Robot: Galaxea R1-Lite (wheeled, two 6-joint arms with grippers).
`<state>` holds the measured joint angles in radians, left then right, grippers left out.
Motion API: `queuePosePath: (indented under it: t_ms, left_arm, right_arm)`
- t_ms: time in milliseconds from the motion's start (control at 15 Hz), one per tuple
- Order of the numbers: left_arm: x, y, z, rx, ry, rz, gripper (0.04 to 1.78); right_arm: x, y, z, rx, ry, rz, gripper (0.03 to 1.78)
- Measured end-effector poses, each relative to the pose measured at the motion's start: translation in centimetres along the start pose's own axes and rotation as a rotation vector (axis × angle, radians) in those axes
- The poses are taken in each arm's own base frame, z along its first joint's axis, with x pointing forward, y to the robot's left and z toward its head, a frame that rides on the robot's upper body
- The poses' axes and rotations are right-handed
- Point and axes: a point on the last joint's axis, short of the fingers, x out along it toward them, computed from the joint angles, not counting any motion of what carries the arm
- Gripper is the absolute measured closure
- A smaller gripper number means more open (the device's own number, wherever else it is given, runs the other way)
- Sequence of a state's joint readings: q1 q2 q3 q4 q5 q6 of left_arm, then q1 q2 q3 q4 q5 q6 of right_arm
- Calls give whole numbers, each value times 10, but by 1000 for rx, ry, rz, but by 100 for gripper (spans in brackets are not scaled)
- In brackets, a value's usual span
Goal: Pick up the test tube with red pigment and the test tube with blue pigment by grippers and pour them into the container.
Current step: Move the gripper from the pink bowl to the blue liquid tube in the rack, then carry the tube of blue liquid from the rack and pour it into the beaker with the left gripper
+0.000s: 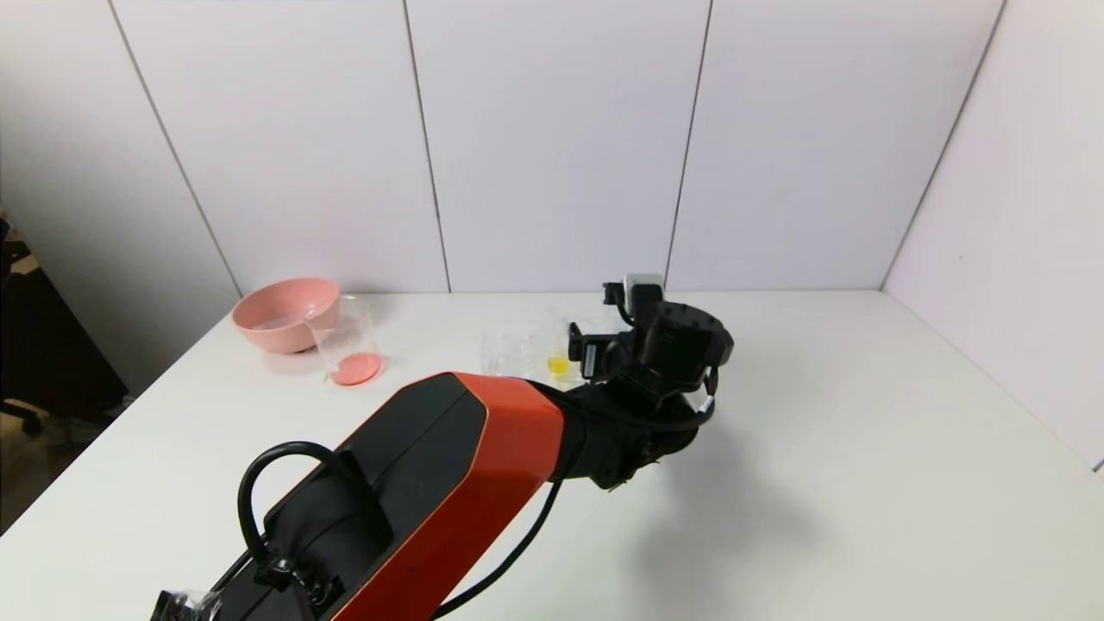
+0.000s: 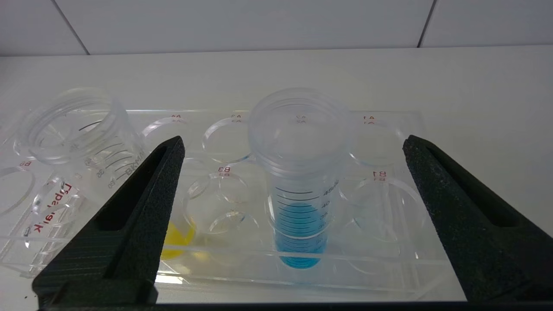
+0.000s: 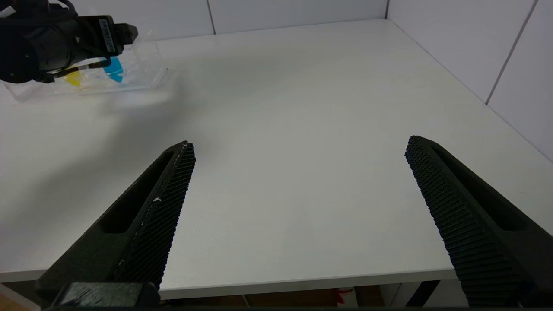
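Trouble could come quickly here: the left gripper [image 2: 291, 147] stands spread wide, holding nothing, with the test tube with blue pigment [image 2: 299, 181] upright in the clear rack [image 2: 389, 259] right between its fingers, about midway. If the jaws close off-centre, I'd expect the tube to tip against its hole or drag the light rack across the table [image 1: 862, 483]. The tube with yellow pigment [image 2: 177, 242], leaning behind one finger [image 2: 142, 203], could get knocked as well. In the head view this gripper hangs just right of centre, over the rack.

Next worry is the carry: the container [image 1: 347, 341] sits well off at 10 o'clock, just in front of the pink bowl [image 1: 280, 312], with reddish pigment on its bottom. A loose pinch or an early tilt would spill blue on the table.

Right gripper [image 3: 298, 149] hangs at the table's near edge, fingers fully apart, empty, well away from the work.

Lettering now: the rack shows red hole marks, "B3", "B1" and "A1" readable. The blue tube's scale reads "40" among its lines. Red print on the rack end I can't make out.
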<state>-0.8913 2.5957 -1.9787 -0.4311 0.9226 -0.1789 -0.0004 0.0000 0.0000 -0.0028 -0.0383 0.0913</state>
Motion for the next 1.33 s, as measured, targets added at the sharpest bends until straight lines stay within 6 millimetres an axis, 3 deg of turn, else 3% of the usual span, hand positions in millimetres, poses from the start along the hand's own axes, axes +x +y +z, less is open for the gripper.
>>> queuePosePath:
  t_ms: [467, 733, 1000, 1133, 1333]
  left_arm:
    - [2, 0, 1, -27, -20, 1, 11]
    - [2, 1, 1, -28, -20, 1, 53]
    - [2, 0, 1, -37, -20, 0, 127]
    - [2, 0, 2, -40, -21, -1, 138]
    - [2, 0, 3, -46, -25, -2, 138]
  right_arm:
    - [0, 0, 0, 0, 0, 0, 4]
    - [0, 0, 0, 0, 0, 0, 4]
    - [0, 0, 0, 0, 0, 0, 4]
    - [0, 0, 0, 0, 0, 0, 4]
    - [0, 0, 0, 0, 0, 1, 4]
